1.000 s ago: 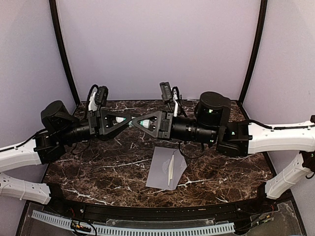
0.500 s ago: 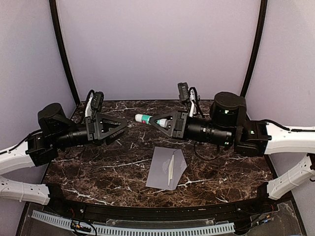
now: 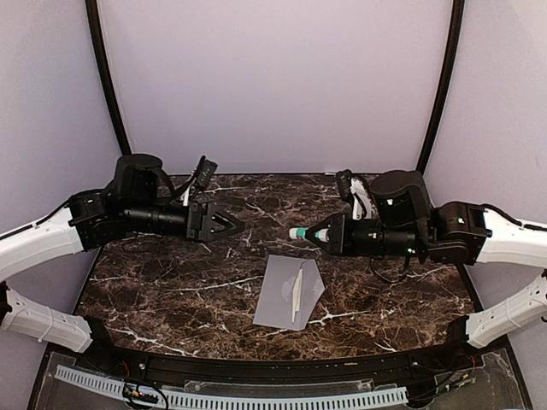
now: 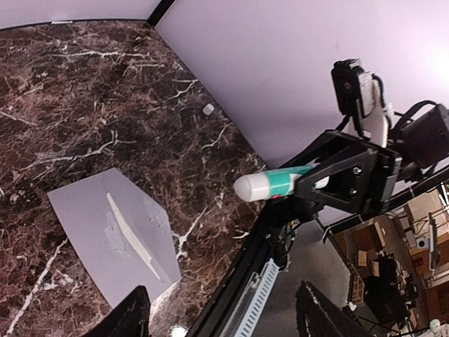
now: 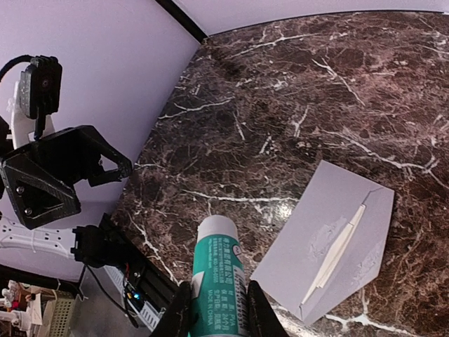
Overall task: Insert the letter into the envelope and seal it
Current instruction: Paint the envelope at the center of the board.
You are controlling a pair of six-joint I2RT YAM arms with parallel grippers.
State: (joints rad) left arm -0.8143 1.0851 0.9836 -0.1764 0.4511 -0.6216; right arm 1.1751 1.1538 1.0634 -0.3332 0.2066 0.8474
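- Both arms have pulled apart since a moment ago, and the glue stick [image 5: 219, 274] went with the right one.
- Left hand [image 3: 232, 227] hangs above the table [image 3: 171, 290], fingers spread wide, holding nothing.
- Letter [image 3: 297, 295] shows as a narrow pale strip on the grey envelope [image 3: 275, 295], flat on the table.
- Right hand [image 3: 318, 233] is clamped on the teal-and-white glue stick.

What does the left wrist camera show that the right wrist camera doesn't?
Only left wrist: the right gripper from outside, with its wrist camera. Only right wrist: the left gripper from outside, open and empty. Both: the glue stick, the grey envelope with the letter a pale strip on it, and the marble table.
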